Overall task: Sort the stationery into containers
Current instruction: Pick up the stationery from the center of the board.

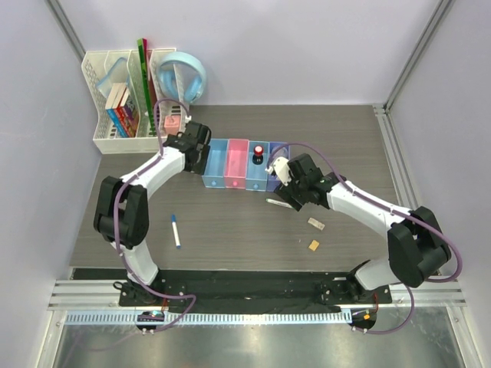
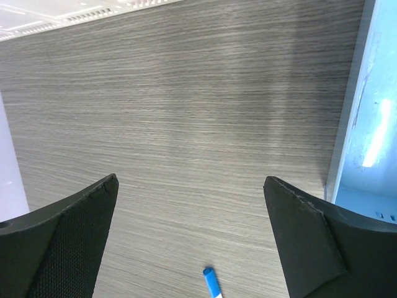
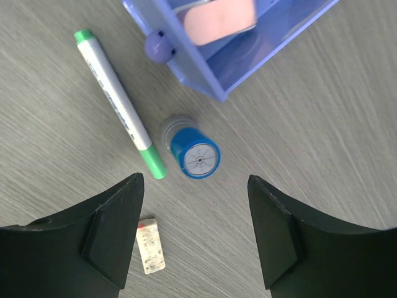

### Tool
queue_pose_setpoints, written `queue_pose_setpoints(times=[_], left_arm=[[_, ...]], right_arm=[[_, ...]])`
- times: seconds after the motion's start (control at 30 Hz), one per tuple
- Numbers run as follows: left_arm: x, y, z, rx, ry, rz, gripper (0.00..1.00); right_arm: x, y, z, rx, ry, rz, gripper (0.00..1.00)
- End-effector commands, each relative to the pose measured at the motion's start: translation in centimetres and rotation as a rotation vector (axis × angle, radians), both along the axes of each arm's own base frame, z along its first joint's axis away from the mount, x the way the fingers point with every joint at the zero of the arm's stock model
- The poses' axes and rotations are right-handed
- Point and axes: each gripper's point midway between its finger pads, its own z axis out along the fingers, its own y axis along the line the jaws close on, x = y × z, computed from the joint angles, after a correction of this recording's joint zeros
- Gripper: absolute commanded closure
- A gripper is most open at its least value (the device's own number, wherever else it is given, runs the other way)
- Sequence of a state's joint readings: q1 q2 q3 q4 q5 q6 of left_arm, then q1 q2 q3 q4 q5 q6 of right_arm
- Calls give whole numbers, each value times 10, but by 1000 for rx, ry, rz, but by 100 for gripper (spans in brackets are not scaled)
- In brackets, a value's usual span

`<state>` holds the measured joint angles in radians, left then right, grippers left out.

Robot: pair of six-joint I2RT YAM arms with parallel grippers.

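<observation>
Pen: green-tipped pen [image 3: 118,102] on the table [image 3: 322,124], just beside the purple bin [image 3: 205,77].
Neighbours: blue round stamp [image 3: 195,155], perhaps a cap, by its tip; tan eraser [image 3: 151,247] near.
Right claw [image 3: 193,205]: wide, empty, above these 3.
Left claw [image 2: 189,186]: wide, empty.
Grasp: straddle the barrel midway, crosswise, clear of the stamp.

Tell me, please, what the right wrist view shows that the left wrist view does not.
Only the right wrist view: a white pen with green tip, a small blue-capped cylinder, a pale eraser on the table, and the purple bin holding a pink eraser. Only the left wrist view: the marker's blue cap and the light-blue bin. Both: the grey wood-grain table, and open, empty jaws on the right gripper and left gripper.
</observation>
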<state>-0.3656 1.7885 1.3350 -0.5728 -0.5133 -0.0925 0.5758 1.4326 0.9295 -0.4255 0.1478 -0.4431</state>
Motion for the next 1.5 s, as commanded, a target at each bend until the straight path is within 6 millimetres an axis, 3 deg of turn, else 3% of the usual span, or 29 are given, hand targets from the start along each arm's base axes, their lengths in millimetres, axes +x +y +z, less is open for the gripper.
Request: queue_pose_setpoints(times=[0.0, 0.47, 0.73, 1.13, 1.2, 1.33, 1.47], left_arm=[[0, 3, 28, 8, -73, -6, 0], [-11, 9, 38, 13, -83, -13, 0], [-12, 7, 36, 5, -78, -16, 0], [-17, 9, 31, 14, -65, -15, 0], [-16, 10, 31, 13, -66, -13, 0], [-18, 9, 28, 8, -61, -14, 0], [-19, 10, 26, 17, -55, -16, 0]], right_arm=[[0, 7, 10, 43, -36, 33, 27], [10, 12, -25, 92, 63, 17, 41], [20, 3, -21, 105, 49, -19, 52], [22, 17, -23, 154, 83, 18, 52], [23, 16, -24, 151, 84, 11, 55], [27, 15, -21, 147, 71, -5, 73], [30, 15, -2, 168, 29, -16, 81]])
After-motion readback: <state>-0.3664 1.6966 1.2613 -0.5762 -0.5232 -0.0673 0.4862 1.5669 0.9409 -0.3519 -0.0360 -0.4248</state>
